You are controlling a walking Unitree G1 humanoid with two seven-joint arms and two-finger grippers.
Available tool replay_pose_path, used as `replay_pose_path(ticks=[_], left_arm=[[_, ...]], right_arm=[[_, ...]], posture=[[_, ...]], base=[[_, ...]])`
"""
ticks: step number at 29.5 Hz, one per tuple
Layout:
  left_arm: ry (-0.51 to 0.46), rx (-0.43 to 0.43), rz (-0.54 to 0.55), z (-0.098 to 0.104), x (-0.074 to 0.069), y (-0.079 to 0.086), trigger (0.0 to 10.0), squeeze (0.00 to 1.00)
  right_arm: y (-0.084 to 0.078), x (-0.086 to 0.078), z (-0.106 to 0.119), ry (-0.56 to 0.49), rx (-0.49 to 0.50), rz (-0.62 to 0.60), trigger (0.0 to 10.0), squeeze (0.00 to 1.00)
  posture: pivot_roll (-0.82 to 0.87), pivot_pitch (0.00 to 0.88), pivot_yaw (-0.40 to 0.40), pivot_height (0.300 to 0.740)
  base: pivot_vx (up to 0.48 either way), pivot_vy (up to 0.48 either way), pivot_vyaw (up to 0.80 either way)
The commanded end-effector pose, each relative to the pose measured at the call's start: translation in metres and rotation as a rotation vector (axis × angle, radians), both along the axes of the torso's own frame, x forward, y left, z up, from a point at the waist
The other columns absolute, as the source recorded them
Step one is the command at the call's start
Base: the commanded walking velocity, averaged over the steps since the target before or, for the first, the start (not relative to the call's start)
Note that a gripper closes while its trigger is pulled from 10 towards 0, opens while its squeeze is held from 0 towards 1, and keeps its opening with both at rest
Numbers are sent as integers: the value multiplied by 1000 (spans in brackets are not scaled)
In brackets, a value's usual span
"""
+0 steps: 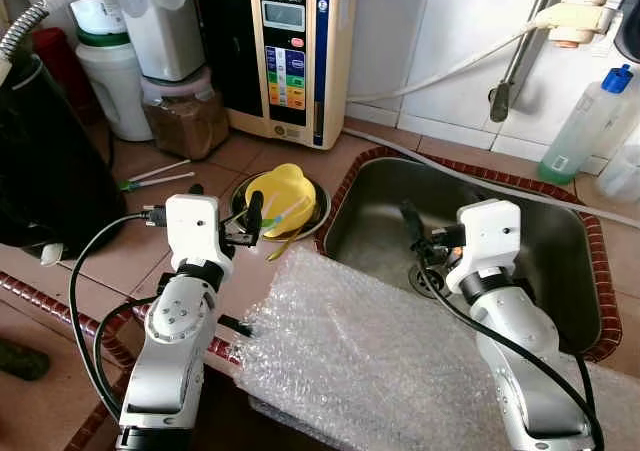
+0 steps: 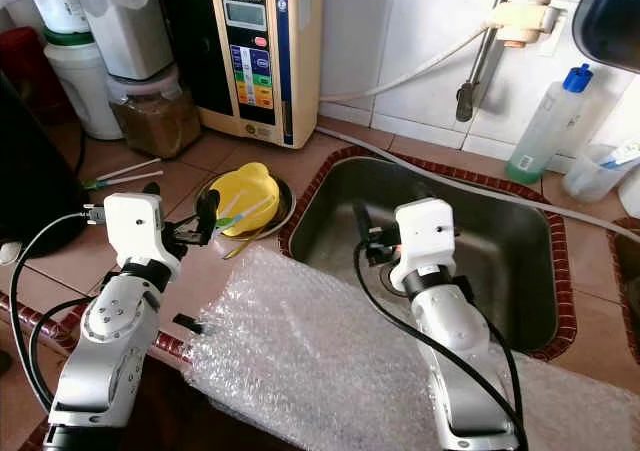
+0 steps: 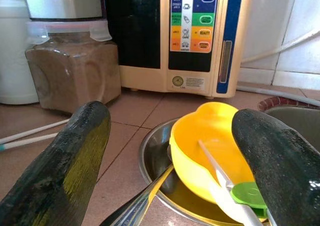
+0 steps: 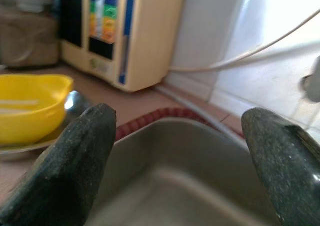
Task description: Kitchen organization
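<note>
Yellow bowl (image 1: 280, 193): sits in a steel dish (image 1: 318, 211) on the tiled worktop (image 1: 130, 251), just beside the sink's left rim, with a green-ended utensil (image 3: 235, 196) lying in it and a metal spoon (image 3: 142, 206) under its edge.

Left gripper (image 1: 225, 216): hovers at the dish's near-left side, fingers spread wide, holding nothing. I judge this the approach to picking up the bowl; my next move needs the fingers eased forward to straddle its rim without knocking the utensil.

Right gripper (image 1: 418, 233): over the sink (image 1: 560, 231), fingers wide apart, empty.

Surroundings, left to right: dark appliance (image 1: 45, 161) at the worktop's left edge; white straws (image 1: 160, 176); brown-filled jar (image 1: 185, 121); water ioniser (image 1: 290, 51) against the back wall; blue-capped bottle (image 1: 590, 121) at the back right corner.

Obstruction: bubble wrap (image 1: 370, 361) drapes the worktop's front edge, near both arms.
</note>
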State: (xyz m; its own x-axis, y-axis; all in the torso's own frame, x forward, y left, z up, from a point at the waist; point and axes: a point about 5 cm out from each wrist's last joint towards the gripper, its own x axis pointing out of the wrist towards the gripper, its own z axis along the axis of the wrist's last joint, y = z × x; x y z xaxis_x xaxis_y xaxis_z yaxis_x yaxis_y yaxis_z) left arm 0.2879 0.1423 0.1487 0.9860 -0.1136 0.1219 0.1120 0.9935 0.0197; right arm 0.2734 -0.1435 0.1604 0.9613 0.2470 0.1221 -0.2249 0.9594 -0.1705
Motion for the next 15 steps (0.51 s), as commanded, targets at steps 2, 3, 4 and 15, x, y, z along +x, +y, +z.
replay_pose_path(ticks=[2, 3, 4, 15], left_arm=[[12, 8, -44, -8, -1, -4, 10000, 0], [11, 9, -57, -9, -1, -5, 10000, 0], [11, 10, -66, -10, -1, -5, 10000, 0], [52, 43, -193, -22, -5, -18, 10000, 0]], right_arm=[[6, -2, -5, 56, 26, 67, 10000, 0], [9, -3, -6, 59, 23, 88, 10000, 0], [10, -3, -6, 60, 19, 101, 10000, 0], [14, -4, -7, 82, 18, 158, 10000, 0]], posture=[[6, 0, -8, 740], [4, 0, -8, 740], [3, 0, -7, 740], [2, 0, -11, 740]], base=[[0, 0, 0], [0, 0, 0], [0, 0, 0], [0, 0, 0]])
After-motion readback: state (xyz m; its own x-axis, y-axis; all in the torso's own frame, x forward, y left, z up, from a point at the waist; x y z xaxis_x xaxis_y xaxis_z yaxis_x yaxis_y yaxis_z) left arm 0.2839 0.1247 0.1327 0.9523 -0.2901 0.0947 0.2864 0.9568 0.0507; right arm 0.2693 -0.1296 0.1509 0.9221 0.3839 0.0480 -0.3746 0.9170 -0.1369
